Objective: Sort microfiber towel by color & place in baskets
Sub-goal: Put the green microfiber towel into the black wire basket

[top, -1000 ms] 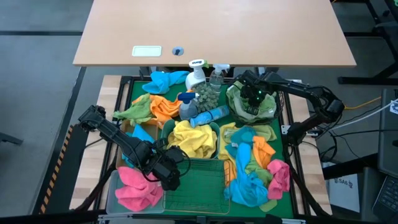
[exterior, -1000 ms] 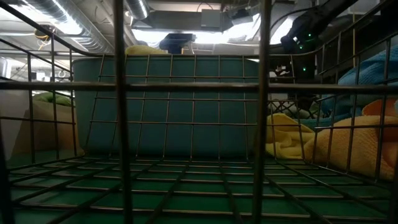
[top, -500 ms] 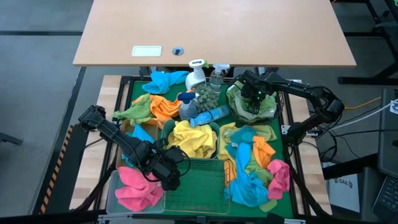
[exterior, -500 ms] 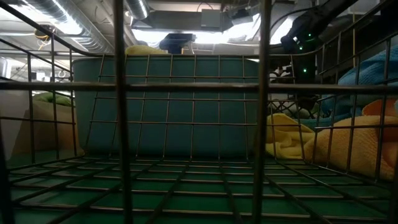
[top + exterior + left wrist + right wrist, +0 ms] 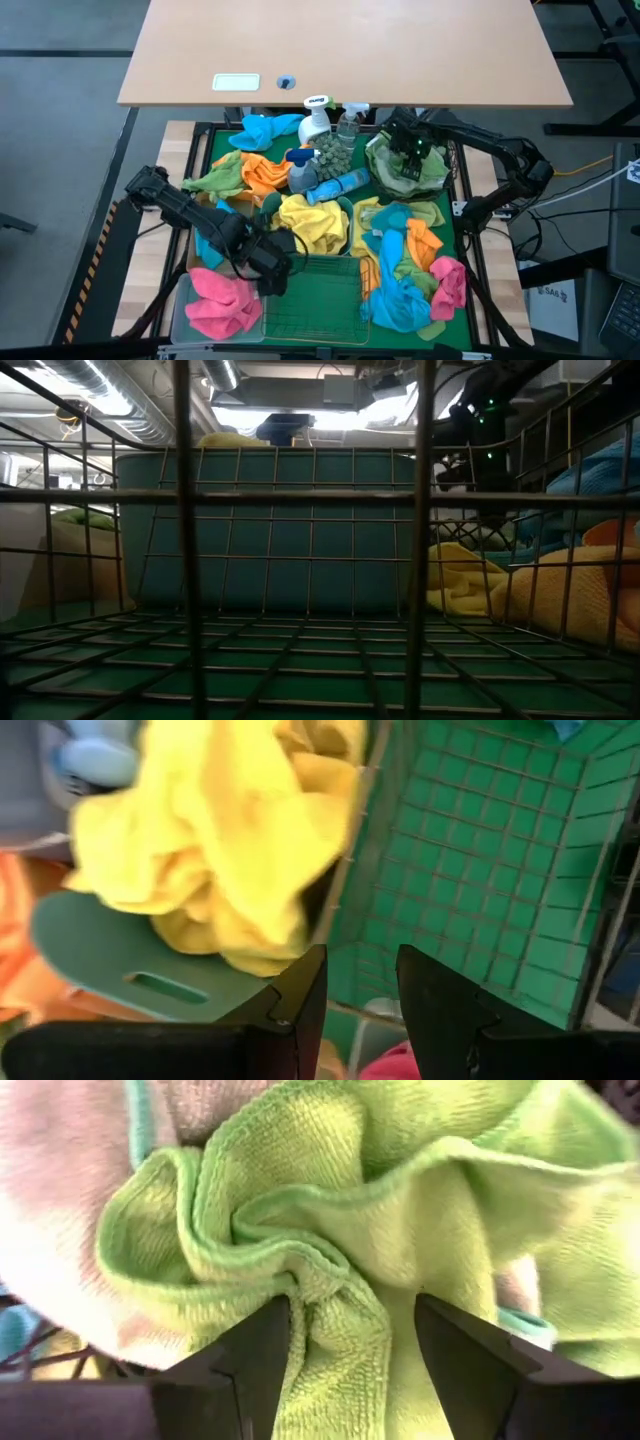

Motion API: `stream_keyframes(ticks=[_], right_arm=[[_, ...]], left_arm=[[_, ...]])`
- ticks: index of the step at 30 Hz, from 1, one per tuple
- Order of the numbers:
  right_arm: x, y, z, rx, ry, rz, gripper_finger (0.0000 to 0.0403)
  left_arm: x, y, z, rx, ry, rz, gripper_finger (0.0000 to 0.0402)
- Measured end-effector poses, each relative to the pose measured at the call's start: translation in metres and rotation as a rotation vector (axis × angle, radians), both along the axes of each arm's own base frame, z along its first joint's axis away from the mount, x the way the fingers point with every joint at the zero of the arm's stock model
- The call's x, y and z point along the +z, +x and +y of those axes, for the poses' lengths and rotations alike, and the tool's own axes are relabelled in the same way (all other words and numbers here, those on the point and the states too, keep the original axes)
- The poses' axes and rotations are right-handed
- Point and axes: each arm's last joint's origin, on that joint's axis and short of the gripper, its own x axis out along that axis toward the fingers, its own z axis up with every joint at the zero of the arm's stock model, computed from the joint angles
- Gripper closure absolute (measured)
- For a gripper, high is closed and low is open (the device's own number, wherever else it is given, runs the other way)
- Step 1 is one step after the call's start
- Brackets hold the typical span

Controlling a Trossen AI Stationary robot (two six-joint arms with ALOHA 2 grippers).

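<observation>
My right gripper [image 5: 412, 150] hangs open over the round black mesh basket [image 5: 373, 178], which holds green towels [image 5: 400, 178]. In the right wrist view its fingers stand on either side of a raised fold of a green towel [image 5: 335, 1295]. My left gripper [image 5: 268, 270] is open with nothing between its fingers [image 5: 360, 955]. It hovers by the far left corner of the green wire basket [image 5: 320, 300], next to the teal tub [image 5: 120, 960] of yellow towels [image 5: 310, 220]. A pink towel [image 5: 215, 305] lies in the clear bin [image 5: 180, 290]. My right gripper points down over the green towel's raised fold [image 5: 330, 1330], which rests on the heap in the black basket. The fold lies close against one finger [image 5: 262, 1350] and clear of the other. I cannot tell whether the finger touches it.
A heap of mixed blue, orange, green, yellow and pink towels [image 5: 410, 270] covers the mat at the right. Orange, green and blue towels [image 5: 255, 170] lie at the far left. Spray bottles [image 5: 318, 122] stand and lie at the far middle. The low view looks through the wire basket [image 5: 300, 660].
My left gripper has gone a little toward the table's far edge, along the wire basket's left corner toward the teal tub. My right gripper has risen slightly above the black basket; the green towel stays in the basket.
</observation>
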Motion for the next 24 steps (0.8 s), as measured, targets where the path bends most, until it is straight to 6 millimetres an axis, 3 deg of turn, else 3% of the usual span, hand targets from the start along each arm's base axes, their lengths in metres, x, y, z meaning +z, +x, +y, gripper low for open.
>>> stream_keyframes(ticks=[6, 14, 24], right_arm=[[0.029, 0.004, -0.003, 0.0, -0.018, -0.034, 0.0184], [0.063, 0.005, -0.004, 0.0, -0.044, -0.066, 0.0184], [0.091, 0.003, -0.002, -0.015, -0.06, -0.088, 0.0184]], left_arm=[[0.026, -0.017, 0.028, 0.03, 0.001, -0.045, 0.0285], [0.059, -0.055, 0.071, 0.151, 0.096, -0.108, 0.0285], [0.083, -0.092, 0.128, 0.368, 0.12, -0.145, 0.0285]])
